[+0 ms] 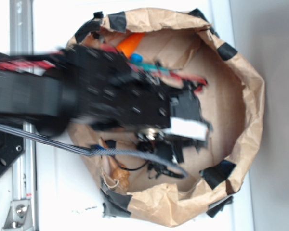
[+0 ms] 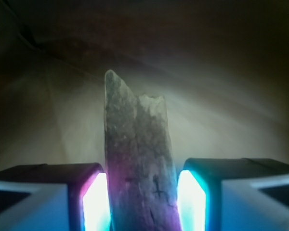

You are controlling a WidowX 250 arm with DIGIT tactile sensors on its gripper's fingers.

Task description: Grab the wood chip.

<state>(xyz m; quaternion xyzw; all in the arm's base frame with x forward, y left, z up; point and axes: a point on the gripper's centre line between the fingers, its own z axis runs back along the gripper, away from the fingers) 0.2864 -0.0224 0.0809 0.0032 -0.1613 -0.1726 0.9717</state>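
Wrist view shows the wood chip (image 2: 137, 163) standing tall right between the two lit pads (image 2: 96, 202) of the gripper (image 2: 140, 204). The chip is gray-brown and rough, with a jagged top that has one sharp point and one flat step. The left pad sits right against the chip's side. The right pad looks like it touches too, but the glow makes that edge hard to read, so the claw seems to be squeezing the chip, or is just about to.

From the exterior view, the black robot arm (image 1: 86, 94) reaches over a brown paper bag (image 1: 245, 96) with its sides rolled down like a bowl. Black tape patches (image 1: 220, 172) hold the paper rim. The arm is blurry and covers the middle of the bag, so the chip cannot be seen from there. An orange thing (image 1: 131, 44) pokes out near the top rim. A tan spiral seashell (image 1: 119, 175) lies near the bottom rim, well apart from the claw.

The step in hand looks like the grab itself: the chip is lined up in the claw. Next, the claw should press in firmly and then lift straight up. The chip is thin and bumpy, so it could slip or tip if the squeeze is too soft.
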